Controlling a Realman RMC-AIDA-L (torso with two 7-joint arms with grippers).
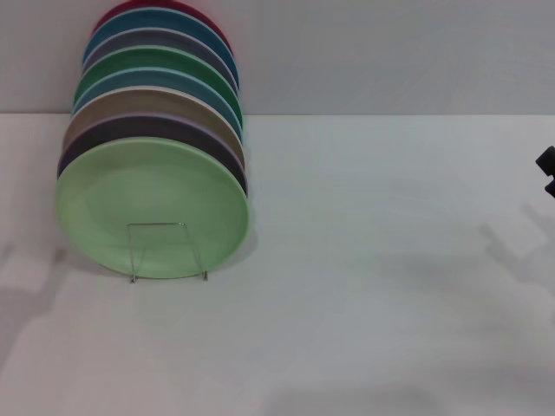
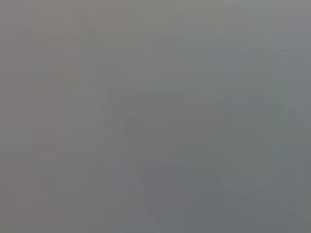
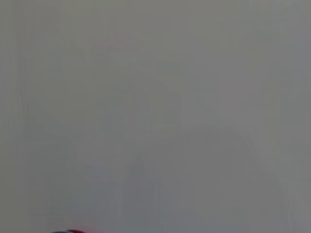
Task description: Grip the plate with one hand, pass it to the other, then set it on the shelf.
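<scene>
Currently, the scene reads as follows.
Table (image 1: 390, 286): white surface, spanning the whole head view below a grey wall.
Plate stack (image 1: 160, 87): upright row of coloured plates at the left, leaning one behind another; red at the back, then blue, grey, darker green, teal, tan and dark purple.
Plate (image 1: 152, 204): pale mint-green, front of the row, standing on edge, touching the shelf.
Shelf (image 1: 166, 251): thin clear frame, in front of the plate's lower part.
Right gripper (image 1: 548, 170): black tip at the right edge, well apart from the plates; fingers open.
Left gripper: outside every view.
Wrist views: plain grey; the right one shows a red sliver at its edge.
</scene>
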